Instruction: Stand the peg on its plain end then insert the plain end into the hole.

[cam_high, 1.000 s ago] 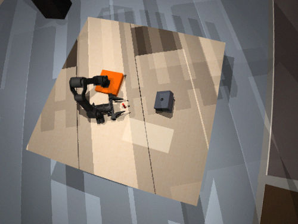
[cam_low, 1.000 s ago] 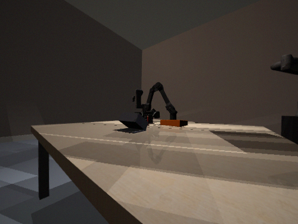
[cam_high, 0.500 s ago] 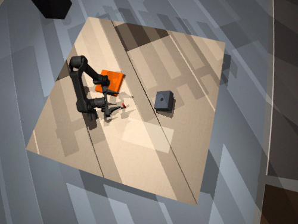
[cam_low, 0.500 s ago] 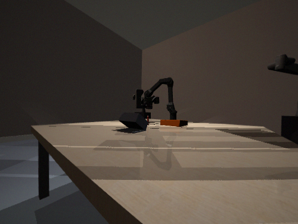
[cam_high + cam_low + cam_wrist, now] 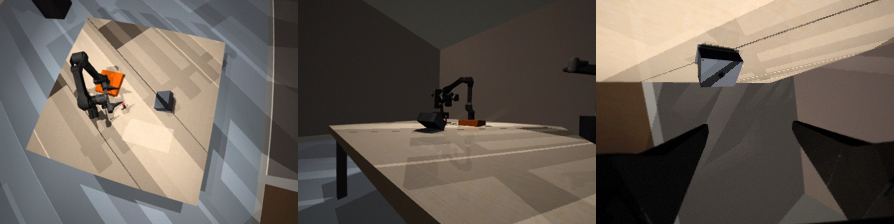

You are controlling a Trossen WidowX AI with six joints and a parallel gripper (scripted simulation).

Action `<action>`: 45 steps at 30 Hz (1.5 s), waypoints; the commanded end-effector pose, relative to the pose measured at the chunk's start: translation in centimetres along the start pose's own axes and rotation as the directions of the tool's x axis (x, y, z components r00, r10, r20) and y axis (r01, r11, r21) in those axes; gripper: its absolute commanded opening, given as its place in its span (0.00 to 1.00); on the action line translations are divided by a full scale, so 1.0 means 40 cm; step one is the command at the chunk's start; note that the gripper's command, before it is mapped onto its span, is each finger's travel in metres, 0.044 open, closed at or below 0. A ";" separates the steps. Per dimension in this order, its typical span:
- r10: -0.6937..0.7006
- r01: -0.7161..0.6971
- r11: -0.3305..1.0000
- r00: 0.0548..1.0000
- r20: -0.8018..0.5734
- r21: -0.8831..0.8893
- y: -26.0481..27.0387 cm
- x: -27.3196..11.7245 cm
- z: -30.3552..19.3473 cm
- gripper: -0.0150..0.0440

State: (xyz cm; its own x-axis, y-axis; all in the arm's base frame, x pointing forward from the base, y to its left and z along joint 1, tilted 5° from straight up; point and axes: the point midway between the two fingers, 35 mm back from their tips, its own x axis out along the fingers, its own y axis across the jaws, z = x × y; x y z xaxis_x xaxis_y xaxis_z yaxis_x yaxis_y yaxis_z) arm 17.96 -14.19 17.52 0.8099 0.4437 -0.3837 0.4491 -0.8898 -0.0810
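The red peg point(image 5: 124, 105) point(image 5: 446, 120) stands upright on the table, clear of the fingers; its white band is too small to make out. The wrist view does not show the peg. My gripper point(image 5: 120, 95) point(image 5: 750, 126) is wide open and empty, raised above the table on the robot's side of the peg, with its fingertips higher than the peg's top. The dark grey sloped panel point(image 5: 164, 101) point(image 5: 430, 120) point(image 5: 711, 67) stands beyond the peg. Its hole point(image 5: 721, 74) shows as a dark spot in the wrist view; a dark stripe of shade crosses the face.
An orange block point(image 5: 114, 78) point(image 5: 471, 123) lies on the table beside the arm, close to the gripper's side. A dark object point(image 5: 55, 8) is beyond the table's corner, and part of another dark arm point(image 5: 578, 66) shows at the right edge of the exterior view.
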 end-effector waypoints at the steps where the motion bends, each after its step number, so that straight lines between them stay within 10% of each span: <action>1: -0.078 0.076 0.997 0.991 0.111 0.026 -0.017 0.023 0.022 1.00; 20: -0.222 0.176 0.975 0.737 0.638 0.136 -0.042 0.073 0.128 1.00; 45: 0.102 -0.069 0.994 0.313 0.944 -0.084 0.046 0.086 0.133 1.00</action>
State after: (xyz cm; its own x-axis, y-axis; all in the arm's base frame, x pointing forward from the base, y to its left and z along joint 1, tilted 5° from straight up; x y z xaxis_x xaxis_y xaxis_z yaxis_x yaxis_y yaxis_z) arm 19.37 -14.55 11.03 -0.0502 -0.0153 -0.9986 0.4348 -0.9005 -0.0081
